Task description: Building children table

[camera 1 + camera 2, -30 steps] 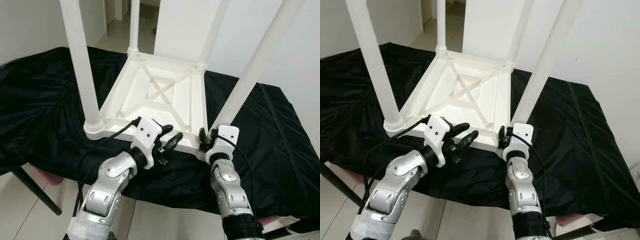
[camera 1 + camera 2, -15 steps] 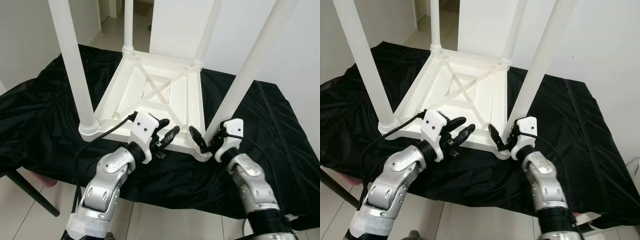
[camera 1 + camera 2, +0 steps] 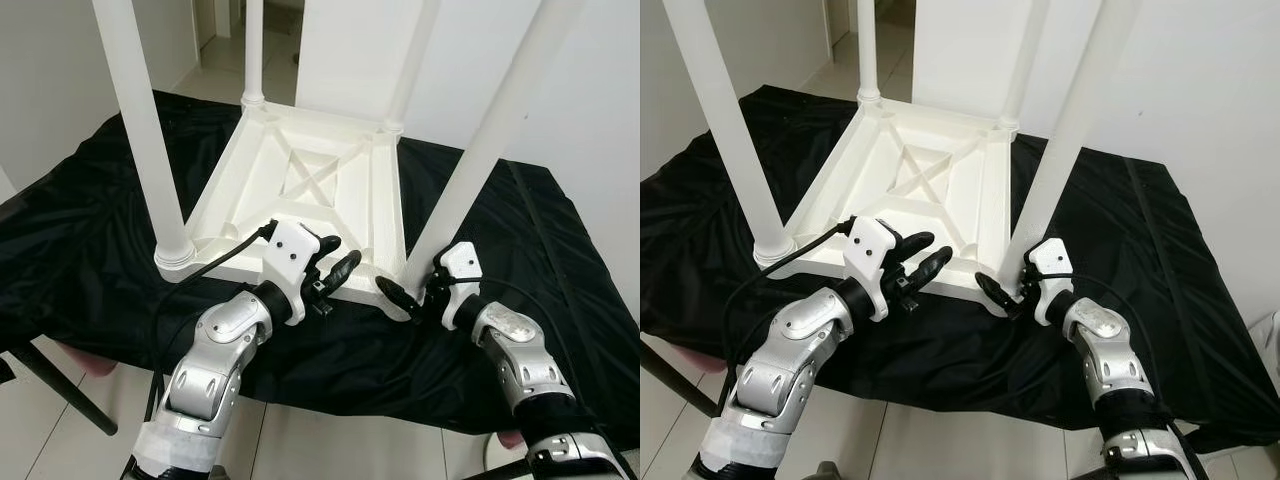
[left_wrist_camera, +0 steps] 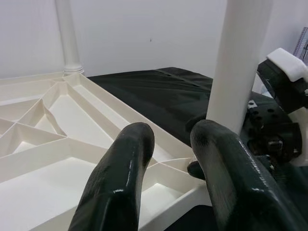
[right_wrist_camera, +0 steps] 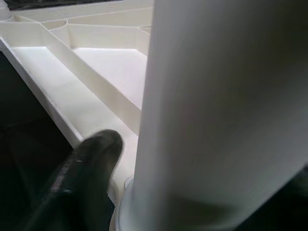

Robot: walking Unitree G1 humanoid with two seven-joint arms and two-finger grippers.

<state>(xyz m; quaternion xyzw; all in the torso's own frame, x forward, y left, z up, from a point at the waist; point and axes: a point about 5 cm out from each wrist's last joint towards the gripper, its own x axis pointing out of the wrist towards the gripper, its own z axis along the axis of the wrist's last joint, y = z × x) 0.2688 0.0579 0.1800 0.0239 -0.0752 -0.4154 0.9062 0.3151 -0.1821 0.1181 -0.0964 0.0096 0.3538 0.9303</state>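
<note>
A white children's table (image 3: 300,180) lies upside down on a black cloth (image 3: 80,230), with its legs pointing up. My left gripper (image 3: 338,256) hovers at the tabletop's near edge, open, with nothing between its fingers (image 4: 120,178). My right gripper (image 3: 410,291) sits at the foot of the near-right leg (image 3: 480,140), coming in from the right. It is open and straddles the leg's base. One finger (image 5: 91,159) lies beside the leg (image 5: 216,110) with a small gap; the other is hidden behind it.
The near-left leg (image 3: 145,130) rises close to my left arm, and two more legs (image 3: 252,50) stand at the far corners. The cloth-covered surface ends just below my grippers, with tiled floor (image 3: 300,440) underneath. A white wall (image 3: 600,110) stands at the right.
My right gripper left the front of the near-right leg, swung round to its right side, opened, and moved in on the leg's base. My left gripper barely moved.
</note>
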